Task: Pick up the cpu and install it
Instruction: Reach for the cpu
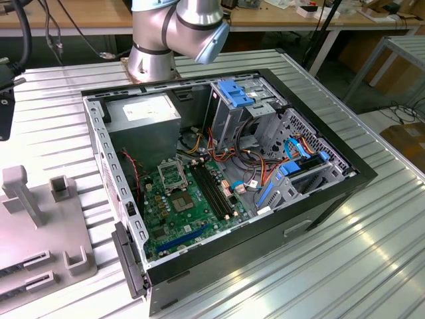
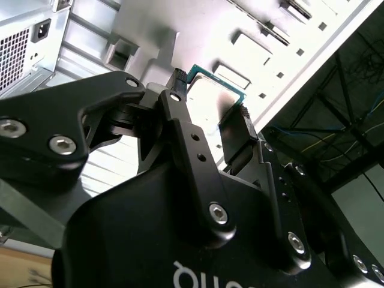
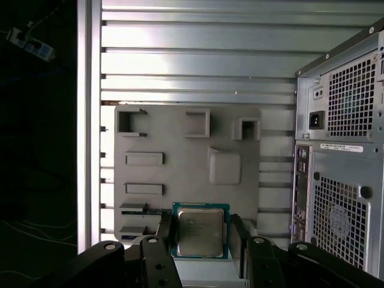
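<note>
Gripper (image 2: 211, 99) clamping the cpu (image 3: 201, 233) at the tray (image 3: 180, 132), open case (image 1: 319, 199) lying alongside.

A ribbed metal table (image 1: 372, 252) is carrying everything, with wooden benches (image 1: 86, 16) lining the room behind the arm (image 1: 176, 33). The case is lying on its side mid-table, holding the green motherboard (image 1: 179, 212) with its socket (image 1: 171, 174), drive cages and wiring. The grey tray is sitting at the table's edge on the exterior view's left. In both wrist views the fingers (image 2: 235, 135) are pressing opposite edges of the cpu, near the tray's edge beside slotted holders; I cannot tell whether it is clear of the tray.
</note>
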Controlling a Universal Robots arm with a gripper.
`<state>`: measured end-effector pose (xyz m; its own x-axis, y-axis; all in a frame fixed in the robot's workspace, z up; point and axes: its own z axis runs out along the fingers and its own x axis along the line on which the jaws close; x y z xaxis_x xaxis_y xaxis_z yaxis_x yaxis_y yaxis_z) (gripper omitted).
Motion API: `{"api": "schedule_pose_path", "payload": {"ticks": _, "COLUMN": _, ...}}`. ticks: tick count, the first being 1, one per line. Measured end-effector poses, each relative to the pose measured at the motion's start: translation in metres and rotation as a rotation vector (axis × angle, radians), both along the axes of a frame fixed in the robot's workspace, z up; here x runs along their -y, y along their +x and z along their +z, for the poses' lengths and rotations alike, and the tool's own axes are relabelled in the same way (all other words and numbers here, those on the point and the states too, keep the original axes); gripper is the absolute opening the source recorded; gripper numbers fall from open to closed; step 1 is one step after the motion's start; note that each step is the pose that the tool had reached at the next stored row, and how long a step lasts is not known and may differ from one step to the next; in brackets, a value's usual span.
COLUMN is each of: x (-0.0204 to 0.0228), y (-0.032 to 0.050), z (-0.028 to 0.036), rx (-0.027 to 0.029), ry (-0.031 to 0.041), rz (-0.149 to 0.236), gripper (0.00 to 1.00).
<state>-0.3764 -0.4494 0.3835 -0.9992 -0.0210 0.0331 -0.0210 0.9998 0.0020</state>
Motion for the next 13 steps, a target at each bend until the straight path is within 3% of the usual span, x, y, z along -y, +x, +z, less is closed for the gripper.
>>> {"api": "schedule_pose_path", "payload": {"ticks": 13, "x": 0.0, "y": 0.0221, "z": 0.0, "rx": 0.0001, "ry": 0.0, "rz": 0.0, "gripper": 0.47}}
